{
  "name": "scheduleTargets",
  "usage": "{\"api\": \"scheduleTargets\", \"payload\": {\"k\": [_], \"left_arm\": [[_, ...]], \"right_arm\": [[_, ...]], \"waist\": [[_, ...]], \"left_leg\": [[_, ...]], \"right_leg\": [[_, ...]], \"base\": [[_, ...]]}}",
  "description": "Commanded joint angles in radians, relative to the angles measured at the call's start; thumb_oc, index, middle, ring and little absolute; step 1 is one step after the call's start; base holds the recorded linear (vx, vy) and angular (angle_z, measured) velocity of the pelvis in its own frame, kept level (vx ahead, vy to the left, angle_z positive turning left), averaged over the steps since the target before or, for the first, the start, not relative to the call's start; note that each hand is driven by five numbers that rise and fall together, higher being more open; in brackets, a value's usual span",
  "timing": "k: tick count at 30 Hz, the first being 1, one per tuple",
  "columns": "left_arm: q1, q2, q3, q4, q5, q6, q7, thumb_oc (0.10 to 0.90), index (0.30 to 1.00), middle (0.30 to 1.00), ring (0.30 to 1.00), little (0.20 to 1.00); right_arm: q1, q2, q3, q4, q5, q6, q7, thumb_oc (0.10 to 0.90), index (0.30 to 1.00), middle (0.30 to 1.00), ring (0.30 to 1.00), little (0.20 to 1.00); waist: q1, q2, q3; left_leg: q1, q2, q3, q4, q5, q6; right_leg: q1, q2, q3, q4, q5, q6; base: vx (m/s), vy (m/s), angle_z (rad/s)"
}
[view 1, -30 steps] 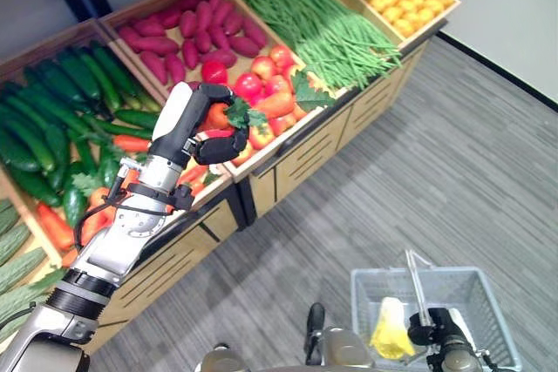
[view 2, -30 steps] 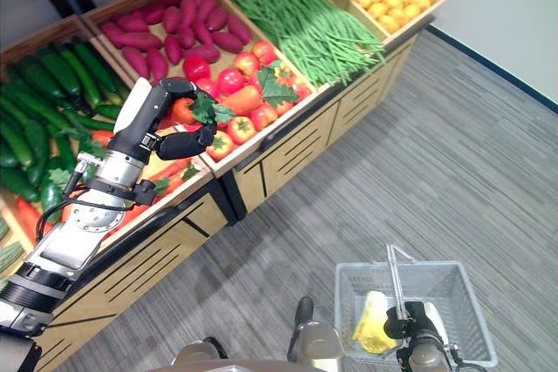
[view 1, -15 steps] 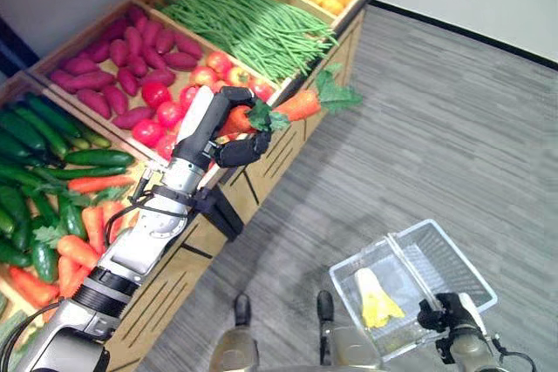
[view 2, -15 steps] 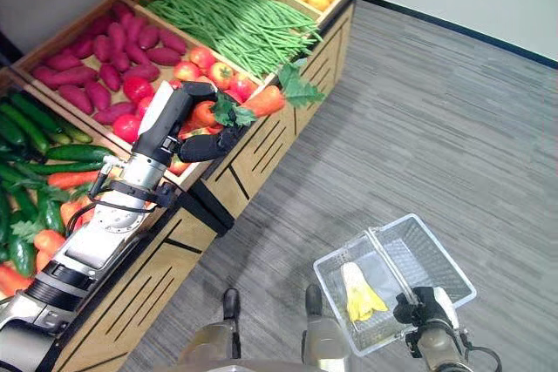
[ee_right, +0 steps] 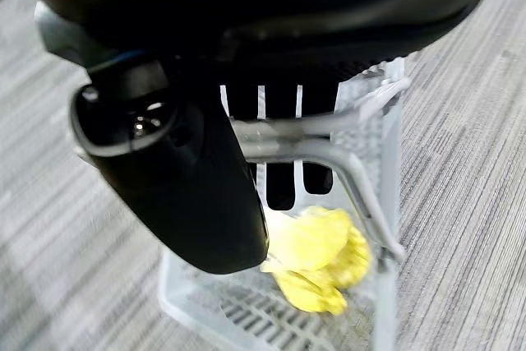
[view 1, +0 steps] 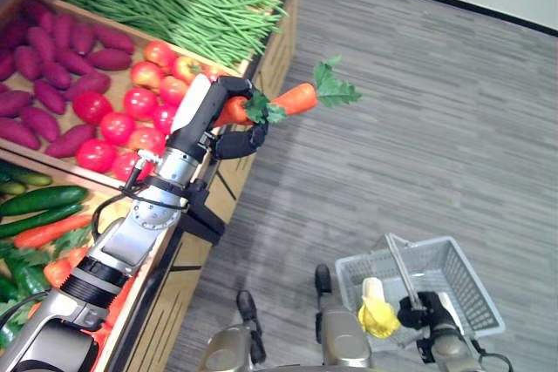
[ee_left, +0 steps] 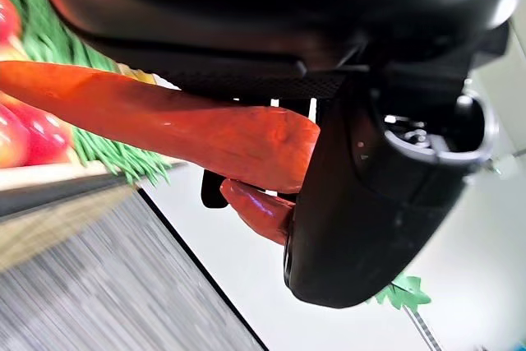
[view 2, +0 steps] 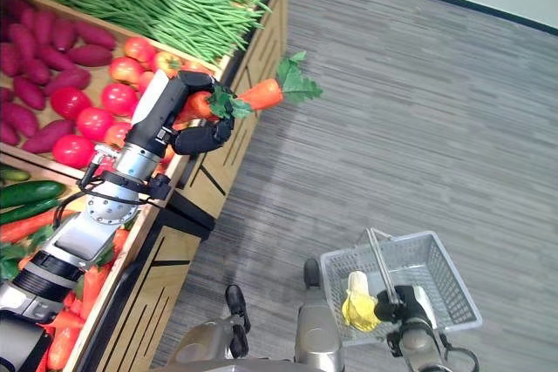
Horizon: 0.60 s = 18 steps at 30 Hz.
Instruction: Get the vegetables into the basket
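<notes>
Carrying carrots (view 1: 292,100): left hand (view 1: 228,119) is clamped on two of them, leafy tops sticking out, held in the air just past the front edge of the produce stand (view 1: 261,50), over the floor. Right hand (view 2: 397,302) is curled round the handle of the plastic basket (view 2: 453,289), which hangs well apart from the left hand and has a yellow vegetable (view 2: 356,307) in it. Risk: the grip looks shallow on tapered, smooth carrots, so one could slip out on the swing across. The basket can sway, so a release off-centre may hit the rim and land on the floor.
</notes>
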Motion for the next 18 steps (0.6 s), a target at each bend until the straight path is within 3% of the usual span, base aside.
{"api": "scheduleTargets", "payload": {"k": [1,3,4,7,8,10,16,18], "left_arm": [[-0.085,0.015,0.107,-0.085,-0.025,-0.087,0.043,0.400,0.300,0.300,0.300,0.300],[-0.082,0.019,0.108,-0.089,-0.027,-0.084,0.040,0.400,0.300,0.300,0.300,0.300],[-0.075,0.023,0.106,-0.085,-0.027,-0.079,0.032,0.400,0.300,0.300,0.300,0.300],[-0.064,0.023,0.115,-0.082,-0.017,-0.075,0.030,0.400,0.300,0.300,0.300,0.300],[-0.063,0.024,0.116,-0.082,-0.017,-0.075,0.030,0.400,0.300,0.300,0.300,0.300],[-0.044,0.005,0.125,-0.078,-0.025,-0.077,0.017,0.400,0.300,0.300,0.300,0.300],[-0.031,-0.034,0.132,-0.080,-0.055,-0.071,-0.006,0.400,0.300,0.300,0.300,0.300],[-0.035,-0.045,0.128,-0.076,-0.052,-0.071,-0.010,0.400,0.300,0.300,0.300,0.300]], "right_arm": [[0.008,-0.077,0.010,0.003,0.006,-0.042,-0.044,0.400,0.300,0.300,0.300,0.300],[0.007,-0.075,0.013,0.000,0.002,-0.041,-0.044,0.400,0.300,0.300,0.300,0.300],[0.016,-0.068,0.014,-0.005,0.002,-0.043,-0.043,0.400,0.300,0.300,0.300,0.300],[0.030,-0.062,0.014,-0.013,0.001,-0.042,-0.040,0.400,0.300,0.300,0.300,0.300],[0.031,-0.062,0.015,-0.015,0.001,-0.041,-0.041,0.400,0.300,0.300,0.300,0.300],[0.049,-0.067,0.008,-0.021,0.000,-0.044,-0.038,0.400,0.300,0.300,0.300,0.300],[0.069,-0.097,-0.003,-0.041,0.002,-0.044,-0.036,0.400,0.300,0.300,0.300,0.300],[0.064,-0.117,-0.003,-0.046,0.007,-0.049,-0.033,0.400,0.300,0.300,0.300,0.300]], "waist": [[0.059,0.018,-0.078],[0.068,0.013,-0.085],[0.077,-0.003,-0.097],[0.083,-0.007,-0.103],[0.083,-0.006,-0.099],[0.077,-0.007,-0.101],[0.055,0.009,-0.084],[0.059,0.009,-0.067]], "left_leg": [[-0.030,0.048,0.031,0.072,-0.048,-0.071],[-0.031,0.052,0.051,0.073,-0.046,-0.072],[-0.025,0.056,0.081,0.072,-0.038,-0.083],[-0.015,0.069,0.097,0.080,-0.040,-0.107],[-0.022,0.076,0.116,0.083,-0.021,-0.099],[-0.027,0.095,0.118,0.084,0.008,-0.123],[-0.033,0.150,0.104,0.125,0.049,-0.170],[-0.050,0.165,0.042,0.184,0.057,-0.190]], "right_leg": [[0.111,-0.104,-0.061,0.194,-0.133,0.074],[0.121,-0.104,-0.065,0.208,-0.136,0.077],[0.148,-0.087,-0.069,0.140,-0.149,0.078],[0.179,-0.071,-0.092,0.074,-0.189,0.081],[0.176,-0.068,-0.103,0.067,-0.172,0.070],[0.209,-0.028,-0.094,-0.014,-0.189,0.057],[0.245,0.029,-0.077,-0.070,-0.203,0.022],[0.256,0.047,-0.056,-0.087,-0.205,0.009]], "base": [[-0.10,0.039,-0.43],[-0.05,-0.053,-0.72],[-0.04,-0.092,-0.57],[0.00,-0.144,-0.66],[-0.02,-0.133,-0.72],[-0.05,-0.181,-0.39],[-0.02,-0.219,-0.10],[-0.04,-0.107,-0.24]]}}
